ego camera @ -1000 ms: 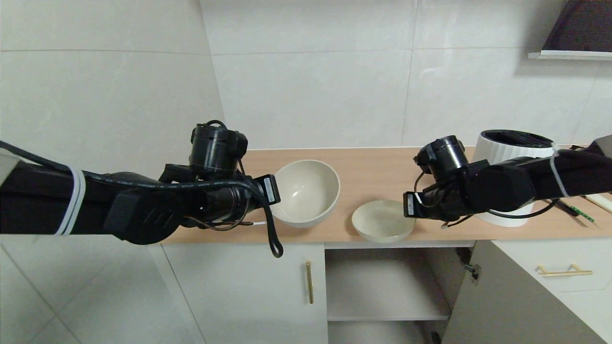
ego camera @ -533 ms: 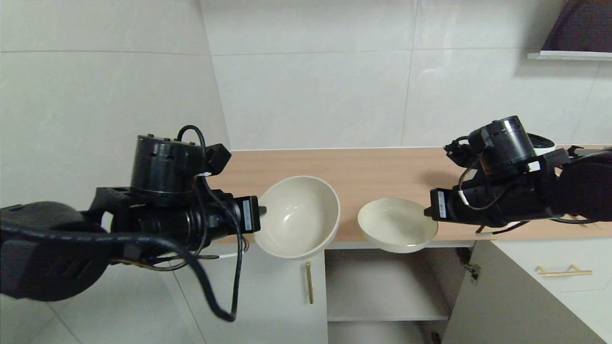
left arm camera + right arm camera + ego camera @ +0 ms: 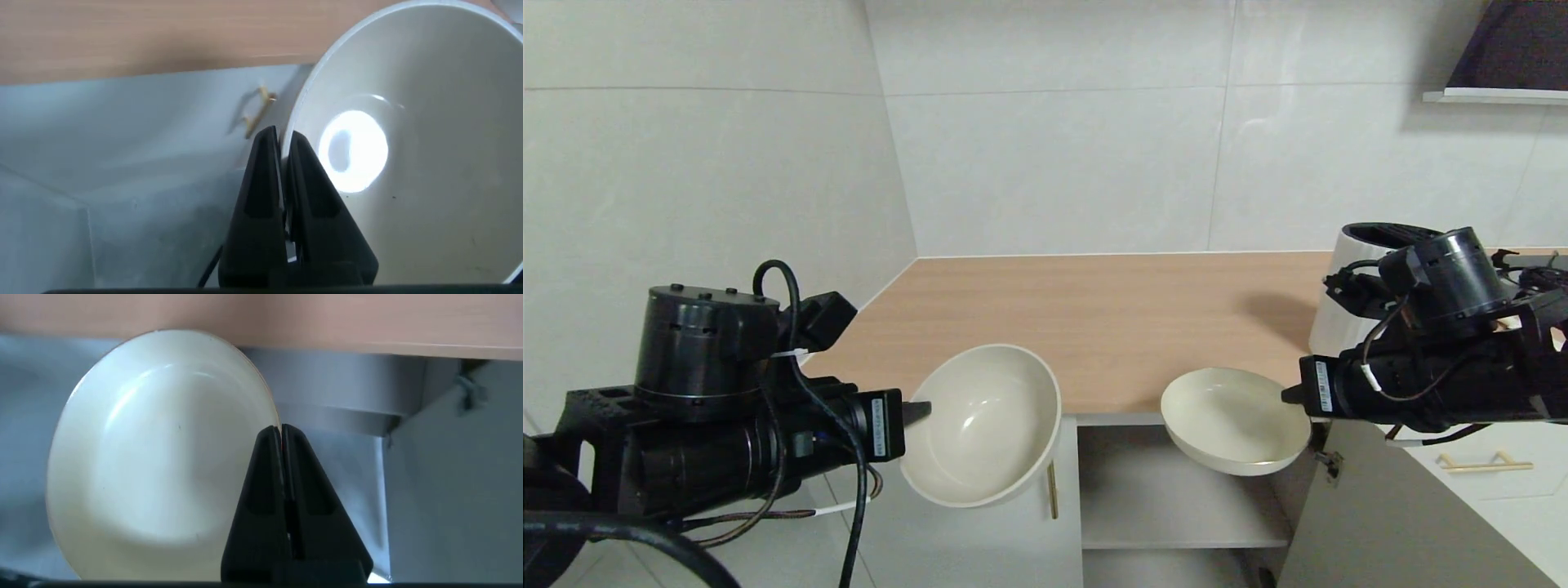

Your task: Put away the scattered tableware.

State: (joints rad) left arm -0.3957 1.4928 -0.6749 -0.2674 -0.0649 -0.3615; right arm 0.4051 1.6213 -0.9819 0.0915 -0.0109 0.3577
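Along the back, a tiled wall [image 3: 1054,163] stands behind the wooden counter [image 3: 1094,318], which runs the full width. Below the counter, a cabinet [image 3: 1176,490] is open, one shelf visible inside; its door [image 3: 1380,523] is swung out on the right. At the counter's right end stands a white ribbed canister [image 3: 1339,310], partly hidden by the right arm. Bowl [image 3: 988,425]: deep, cream, off the counter and in the air just in front of its front edge, left of the open compartment, tipped steeply so the mouth faces the room. Dish [image 3: 1233,416]: shallow, cream, also in the air, in front of the upper right of the open compartment, slightly tilted, well apart from the bowl. Left gripper [image 3: 921,410]: clamped on the bowl's left rim, jaws nearly together with the rim between them, as the left wrist view confirms. Right gripper [image 3: 1288,396]: pinching the dish's right rim, jaws close on either side of the edge. Brass handle [image 3: 1052,490]: upright on the closed panel, just right of the bowl's lower right edge, partly behind it.
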